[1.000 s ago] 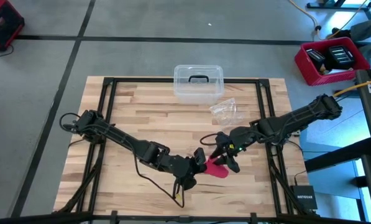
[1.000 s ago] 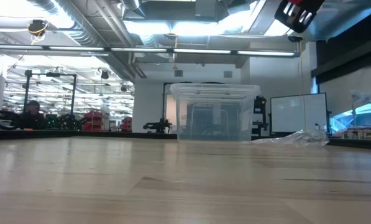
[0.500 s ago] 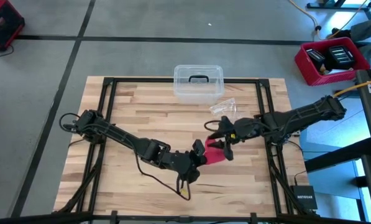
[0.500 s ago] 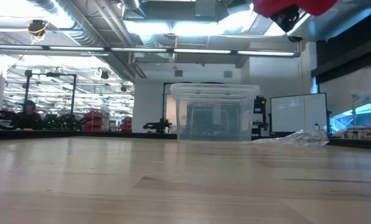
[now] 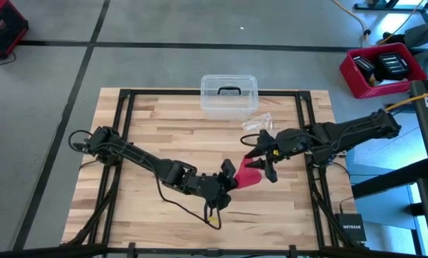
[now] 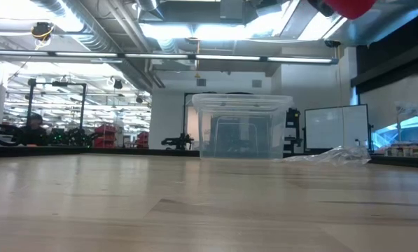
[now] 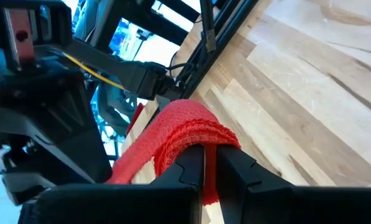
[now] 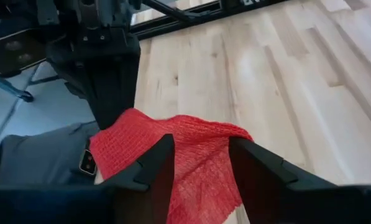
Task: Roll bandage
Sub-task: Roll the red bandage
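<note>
The bandage [image 5: 247,178] is up in the air above the near middle of the tabletop [image 5: 149,122], held between the two arms. On the left, the left claw [image 5: 226,174] is pinched tight on one end of the red cloth — the left wrist view shows the cloth bunched over its two fingers [image 7: 191,165]. On the right, the right claw [image 5: 260,166] has its fingers a little apart with the other end of the red cloth [image 8: 179,155] lying between them; I cannot tell if it really grips.

A second ago the red cloth lay lower and nearer the front edge. Now the right claw has lifted its end and pulled back toward its own side, so the cloth looks more spread out. I think the rolling has hardly begun — it is no roll yet.

The clear box [image 5: 229,94] and the plastic wrapper [image 5: 259,125] sit at the back.
</note>
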`<state>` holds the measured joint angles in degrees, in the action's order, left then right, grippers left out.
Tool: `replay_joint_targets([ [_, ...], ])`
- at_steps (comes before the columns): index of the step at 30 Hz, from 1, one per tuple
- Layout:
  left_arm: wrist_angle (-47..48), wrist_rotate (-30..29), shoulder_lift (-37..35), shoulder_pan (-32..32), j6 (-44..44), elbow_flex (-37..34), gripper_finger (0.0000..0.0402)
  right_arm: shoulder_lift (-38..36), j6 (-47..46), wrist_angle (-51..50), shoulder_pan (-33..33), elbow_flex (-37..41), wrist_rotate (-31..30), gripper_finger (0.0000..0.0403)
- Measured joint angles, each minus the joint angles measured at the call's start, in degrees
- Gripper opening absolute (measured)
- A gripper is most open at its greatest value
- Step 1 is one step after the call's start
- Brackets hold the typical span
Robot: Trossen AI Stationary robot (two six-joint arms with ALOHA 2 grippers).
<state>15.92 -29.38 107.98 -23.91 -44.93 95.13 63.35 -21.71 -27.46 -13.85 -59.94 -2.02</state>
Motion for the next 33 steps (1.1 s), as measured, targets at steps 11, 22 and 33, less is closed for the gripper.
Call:
replay_joint_targets([
  [11,0.3,0.0,0.0,0.0,0.3,0.0,0.0017,4.0,5.0,0.3,0.0,-0.3,-1.7,0.0159],
  [22,0.3,1.2,0.0,-0.1,1.3,0.0,0.0017,6.0,3.9,-2.1,0.9,-1.3,10.8,0.0159],
  [33,0.1,1.3,0.0,0.0,1.5,0.0,0.0017,5.8,6.6,-12.8,4.9,-9.7,17.8,0.0159],
])
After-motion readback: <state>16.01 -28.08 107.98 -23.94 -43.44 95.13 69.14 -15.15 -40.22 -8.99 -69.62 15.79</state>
